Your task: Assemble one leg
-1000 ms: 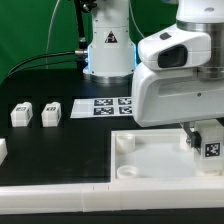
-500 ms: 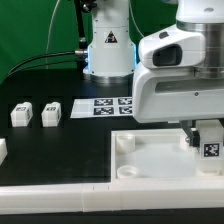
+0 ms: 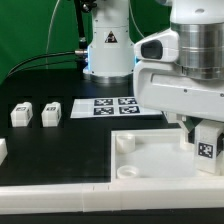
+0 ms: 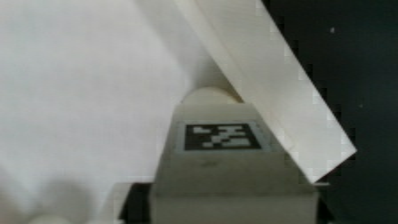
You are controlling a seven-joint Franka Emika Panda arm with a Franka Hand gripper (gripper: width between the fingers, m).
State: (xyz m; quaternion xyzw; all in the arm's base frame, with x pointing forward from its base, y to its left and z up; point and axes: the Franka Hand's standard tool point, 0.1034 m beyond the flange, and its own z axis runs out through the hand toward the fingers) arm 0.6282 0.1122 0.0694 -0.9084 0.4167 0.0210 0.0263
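Observation:
My gripper (image 3: 205,138) is shut on a leg (image 3: 206,152), a small white post with a black-and-white tag facing the camera. It holds the leg upright at the near corner of the big white panel (image 3: 155,160) on the exterior view's right. In the wrist view the leg (image 4: 222,140) fills the space between my dark fingers (image 4: 143,202), over the panel's surface (image 4: 71,80) and its raised edge (image 4: 276,80). The leg's lower end and the socket under it are hidden. Two more legs (image 3: 20,115) (image 3: 51,113) lie on their sides at the exterior view's left.
The marker board (image 3: 110,106) lies behind the panel, in front of the arm's base (image 3: 108,50). A white part (image 3: 3,150) shows at the left edge. A long white bar (image 3: 60,205) runs along the front.
My hand has turned about its vertical axis, and the held leg has turned with it. The loose legs have not moved.

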